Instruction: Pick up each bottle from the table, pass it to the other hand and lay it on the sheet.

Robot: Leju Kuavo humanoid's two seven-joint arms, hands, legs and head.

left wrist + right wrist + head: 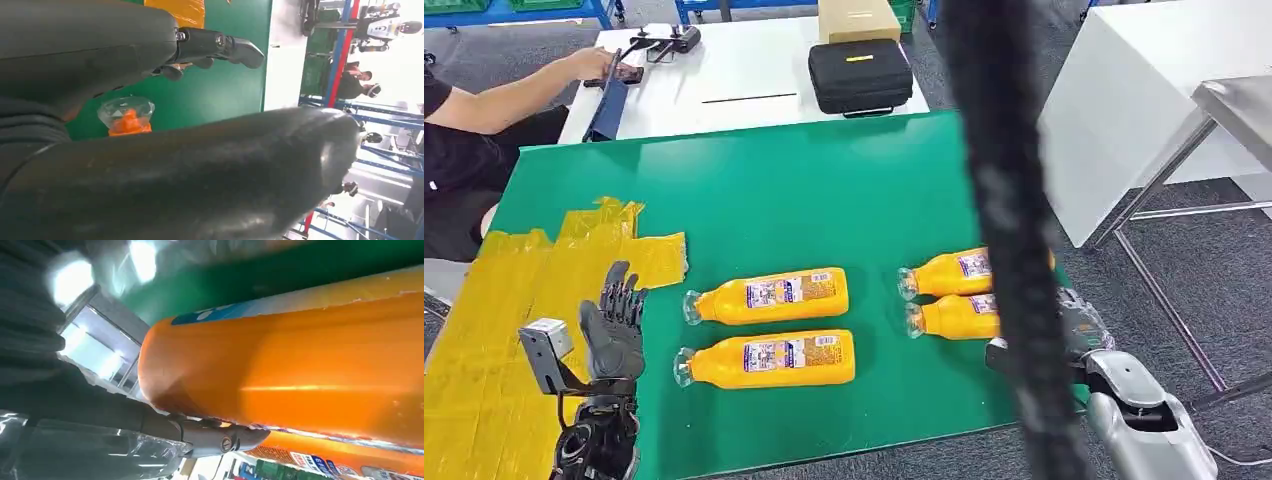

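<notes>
Green desk carries a yellow sheet at its left and four orange bottles lying flat, caps leftward. Right hand sits at the base of the near right bottle, apparently cupping it; its grip is unclear. Left hand is open beside the sheet. Label print is unreadable.

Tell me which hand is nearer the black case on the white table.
Right. The left hand hovers by the yellow sheet, across the green mat from the black case; the right hand sits nearer, at the near-right bottles.
</notes>
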